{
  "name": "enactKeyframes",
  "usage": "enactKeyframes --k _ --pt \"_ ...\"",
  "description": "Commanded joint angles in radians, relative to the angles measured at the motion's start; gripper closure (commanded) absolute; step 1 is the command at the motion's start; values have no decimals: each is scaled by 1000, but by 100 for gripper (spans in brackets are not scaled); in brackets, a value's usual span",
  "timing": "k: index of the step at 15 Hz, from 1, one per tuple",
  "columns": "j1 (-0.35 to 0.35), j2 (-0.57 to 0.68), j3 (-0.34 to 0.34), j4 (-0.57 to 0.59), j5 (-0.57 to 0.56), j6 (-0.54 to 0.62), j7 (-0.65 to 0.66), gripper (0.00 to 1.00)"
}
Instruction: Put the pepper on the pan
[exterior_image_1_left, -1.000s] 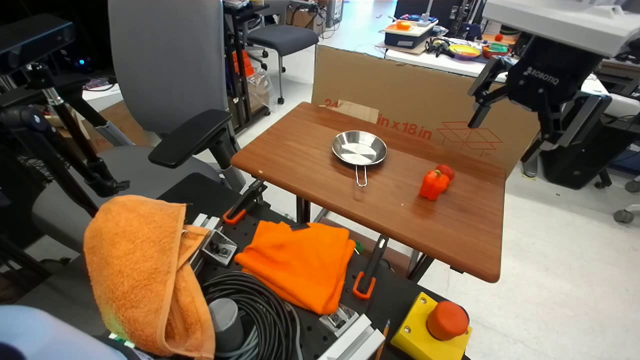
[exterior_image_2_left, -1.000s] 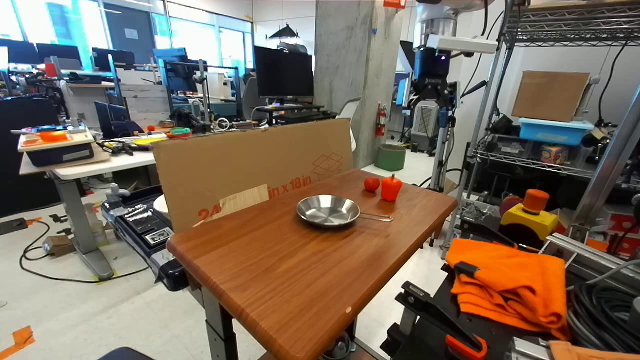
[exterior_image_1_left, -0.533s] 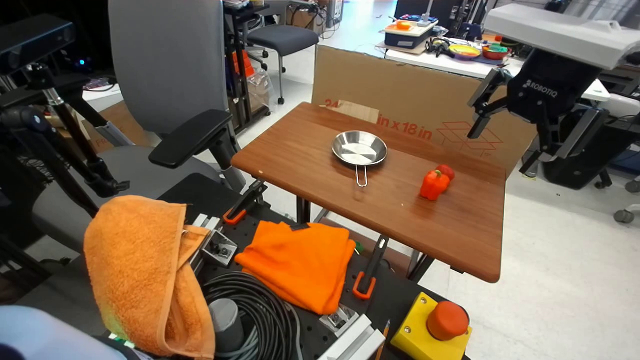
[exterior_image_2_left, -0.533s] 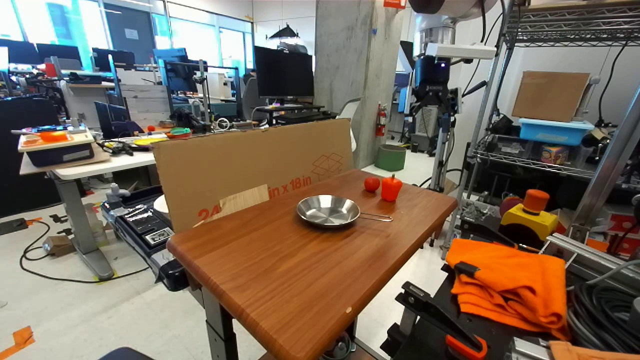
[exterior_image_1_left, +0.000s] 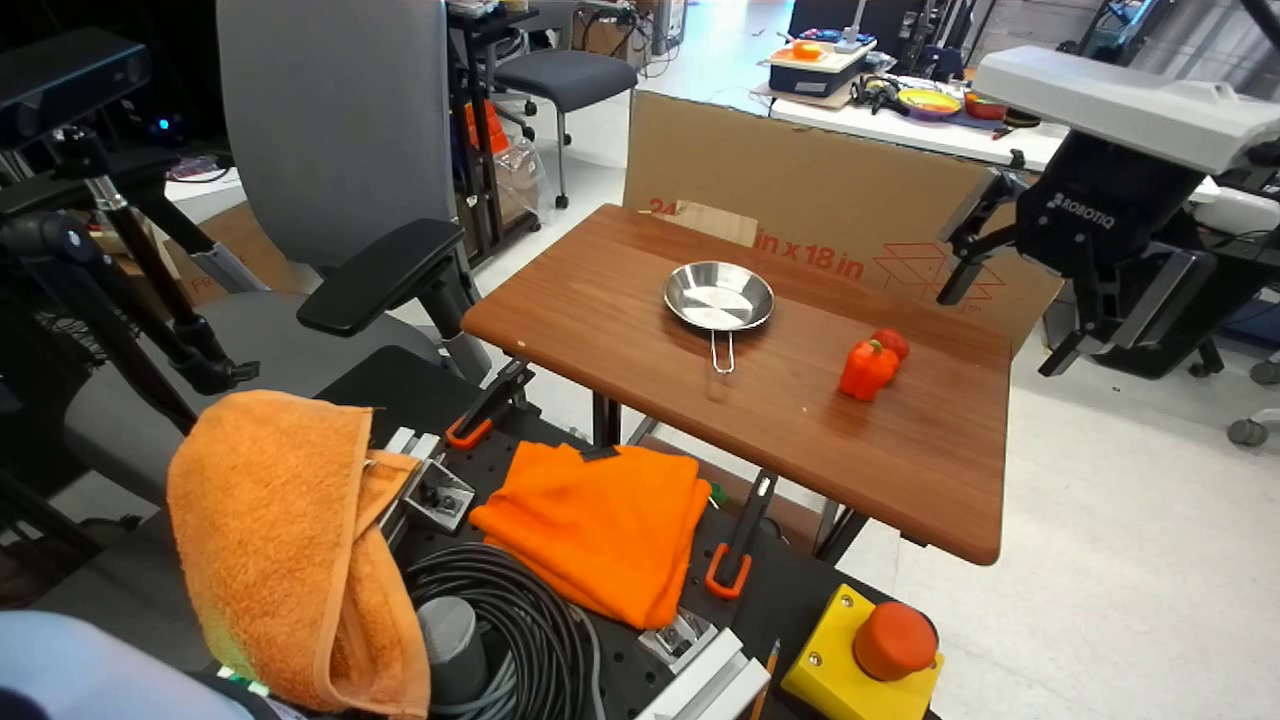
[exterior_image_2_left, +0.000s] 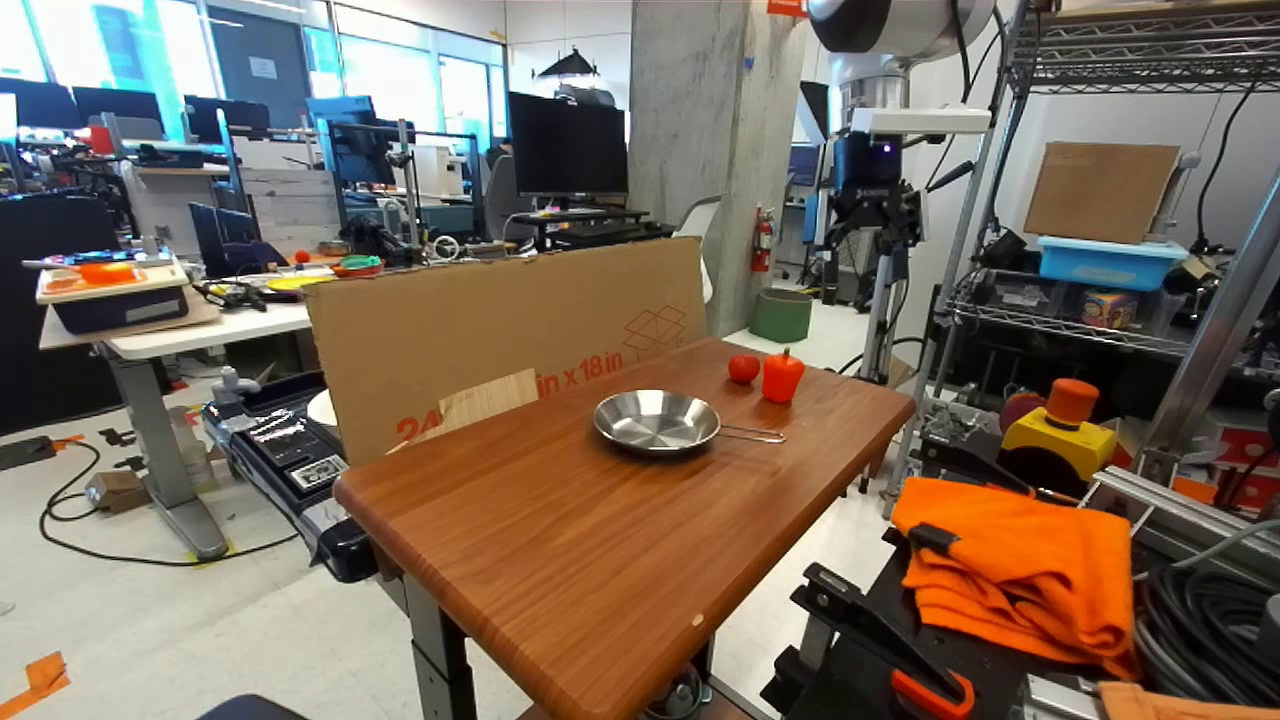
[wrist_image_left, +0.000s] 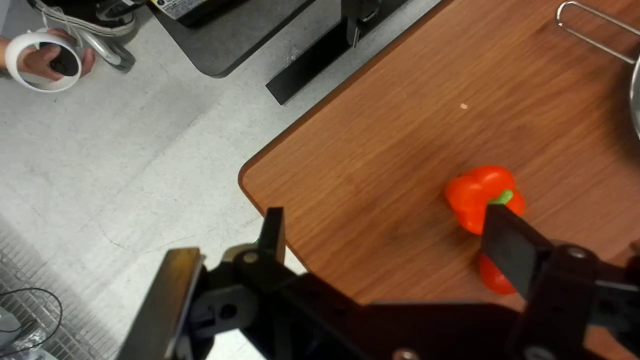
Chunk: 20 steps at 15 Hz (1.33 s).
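The orange-red pepper (exterior_image_1_left: 866, 371) with a green stem stands upright on the wooden table in both exterior views (exterior_image_2_left: 782, 378). In the wrist view the pepper (wrist_image_left: 472, 197) is partly covered by the right finger. The silver pan (exterior_image_1_left: 718, 297) rests on the table, apart from the pepper; it also shows in an exterior view (exterior_image_2_left: 656, 422), and only its handle and rim (wrist_image_left: 636, 95) show at the wrist view's right edge. My gripper (exterior_image_1_left: 998, 335) is open and empty, above the table's end near the pepper; in the wrist view its fingers (wrist_image_left: 385, 209) are wide apart.
A plain red piece (exterior_image_1_left: 893, 343) sits right beside the pepper, partly hidden by a finger in the wrist view (wrist_image_left: 494, 277). A cardboard sheet (exterior_image_1_left: 800, 190) stands along the table's far edge. The table edge (wrist_image_left: 310, 112) lies near the gripper.
My gripper has moved down toward the table's height, staying open. The pepper, the red piece and the pan have not moved.
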Motion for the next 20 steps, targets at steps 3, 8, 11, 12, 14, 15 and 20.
enactKeyframes --k 3,8,11,12,14,15,20 --pt "-16 -41 23 4 12 49 -102 0" --pt "-16 -91 50 -23 -24 127 -320 0" --pt "-21 -79 60 -14 -35 120 -426 0" --pt "-22 -71 61 -7 -32 111 -441 0" --pt "-23 -52 63 2 -33 100 -462 0" --pt "-22 -40 63 5 -35 96 -467 0" --pt "-21 11 62 12 -57 83 -460 0"
